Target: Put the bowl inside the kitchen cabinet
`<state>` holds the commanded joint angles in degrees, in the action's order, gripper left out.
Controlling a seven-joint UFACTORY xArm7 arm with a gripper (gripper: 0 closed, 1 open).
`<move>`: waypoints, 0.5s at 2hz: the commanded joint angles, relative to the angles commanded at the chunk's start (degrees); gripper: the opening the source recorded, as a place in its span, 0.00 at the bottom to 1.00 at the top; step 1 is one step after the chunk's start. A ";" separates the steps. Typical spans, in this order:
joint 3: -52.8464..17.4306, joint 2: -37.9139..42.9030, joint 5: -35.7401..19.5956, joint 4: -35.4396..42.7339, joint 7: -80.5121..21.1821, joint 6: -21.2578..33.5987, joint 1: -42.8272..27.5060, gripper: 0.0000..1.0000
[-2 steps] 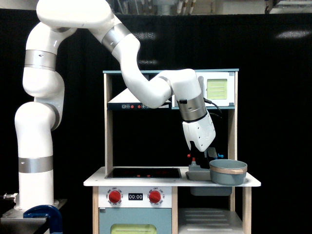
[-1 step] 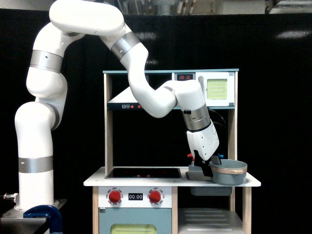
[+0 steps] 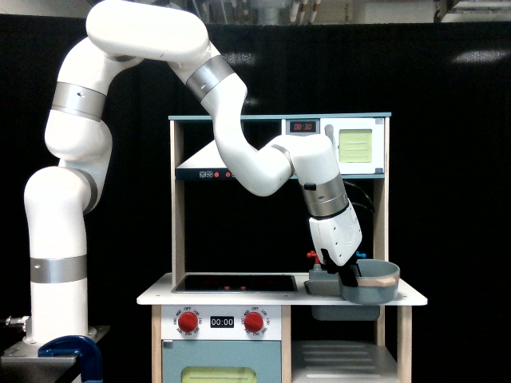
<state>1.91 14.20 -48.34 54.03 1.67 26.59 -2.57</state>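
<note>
The gripper [image 3: 349, 277] sits at the near rim of the bowl [image 3: 374, 282], apparently closed on it. The bowl rests tilted on the surface [image 3: 239, 298], beside the sink [image 3: 322, 283].

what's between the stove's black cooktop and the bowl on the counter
In the exterior view, the grey sink basin with its small red tap sits between the cooktop and the bowl; the pincer also comes down there, at the bowl's near rim.

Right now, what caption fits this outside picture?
White robot arm's fingers at the rim of the bowl on the toy kitchen counter.
</note>
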 joint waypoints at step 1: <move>-0.17 -0.08 1.85 1.28 1.75 1.15 0.26 0.00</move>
<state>1.74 14.12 -46.49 55.32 3.42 27.75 -2.31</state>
